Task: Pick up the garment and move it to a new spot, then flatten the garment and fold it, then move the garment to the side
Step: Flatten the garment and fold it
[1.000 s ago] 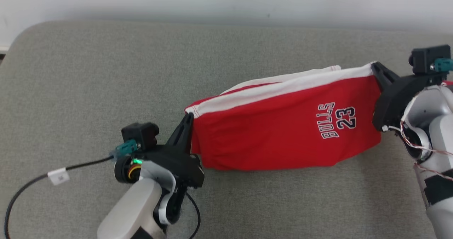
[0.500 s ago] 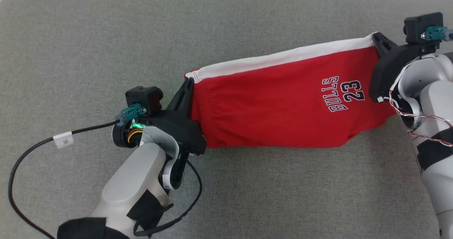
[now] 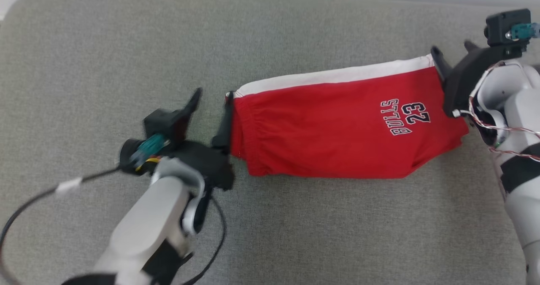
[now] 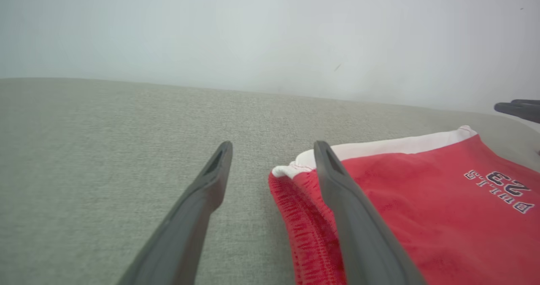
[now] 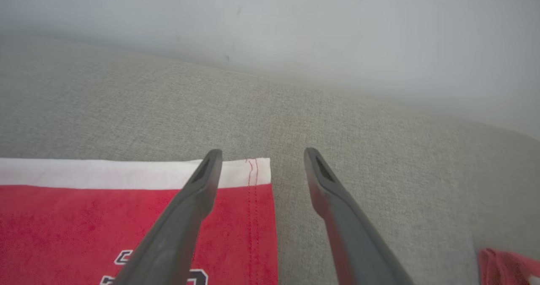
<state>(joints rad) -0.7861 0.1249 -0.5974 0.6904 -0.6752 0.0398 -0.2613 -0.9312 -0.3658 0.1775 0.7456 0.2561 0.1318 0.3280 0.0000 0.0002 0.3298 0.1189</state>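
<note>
Red shorts [image 3: 337, 128] lie as a flat band on the grey cushion [image 3: 126, 36], right of centre in the head view, white strip along the far edge. My left gripper [image 3: 213, 94] is spread wide at the waistband end and my right gripper [image 3: 451, 47] is spread wide at the other end, each with one finger by the cloth, pinching nothing (left arm is blurred). Step looks like folding, with one fold laid. The next move calls for backing both grippers off the cloth without dragging the layers open.

Setting reads as a bare test room: grey fabric-covered worktop [image 3: 295, 234] with rounded corners against a plain pale wall [image 4: 270, 31].
</note>
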